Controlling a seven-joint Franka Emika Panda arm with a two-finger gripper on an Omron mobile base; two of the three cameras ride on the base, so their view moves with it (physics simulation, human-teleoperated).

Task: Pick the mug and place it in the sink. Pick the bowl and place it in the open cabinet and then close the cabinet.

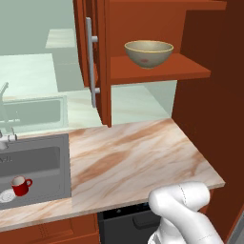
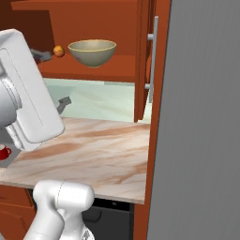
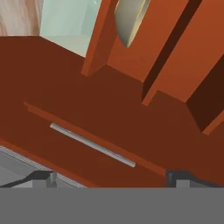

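Two task things already lie where they belong. From the left base view, the red mug stands upright in the sink, in its front left part, just beside the round pale drain, handle to the right. The olive-tan bowl sits upright on the lower shelf of the cabinet, near the shelf's front edge. One cabinet door stands swung out, edge-on, its long silver handle facing left. The marble counter runs from the sink to its right edge.

From the right base view, the bowl rests on the same shelf, with a small orange thing behind it to the left. The mug peeks out at the left edge, beside the white arm.

In the hand view, the gripper stands wide with nothing between its two dark tips, facing a reddish-brown door panel with a silver bar handle. The bowl appears on edge at the top.
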